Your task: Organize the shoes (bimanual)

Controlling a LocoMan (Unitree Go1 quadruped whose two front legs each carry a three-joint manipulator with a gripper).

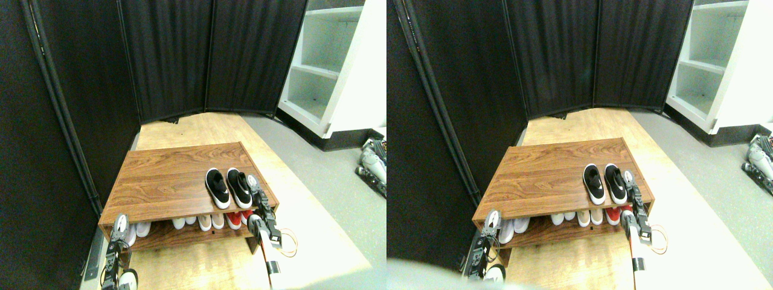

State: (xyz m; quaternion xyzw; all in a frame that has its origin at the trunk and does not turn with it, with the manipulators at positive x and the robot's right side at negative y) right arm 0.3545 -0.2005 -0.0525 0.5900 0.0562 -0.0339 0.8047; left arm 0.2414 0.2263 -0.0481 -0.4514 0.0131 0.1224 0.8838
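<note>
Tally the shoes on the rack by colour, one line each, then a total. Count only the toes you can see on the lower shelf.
Black sneakers, on top of the rack: 2
White shoes, lower shelf: about 4
Beige shoes, lower shelf: 2
Red shoes, lower shelf: about 2, partly hidden
Total: about 10

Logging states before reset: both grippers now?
Left gripper: cannot be told, holds nothing visible.
Right gripper: cannot be told, beside the black white-soled sneakers.

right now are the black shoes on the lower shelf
No, both black shoes sit side by side on the top board of the rack, while the lower shelf holds white, beige and red shoes.
</note>
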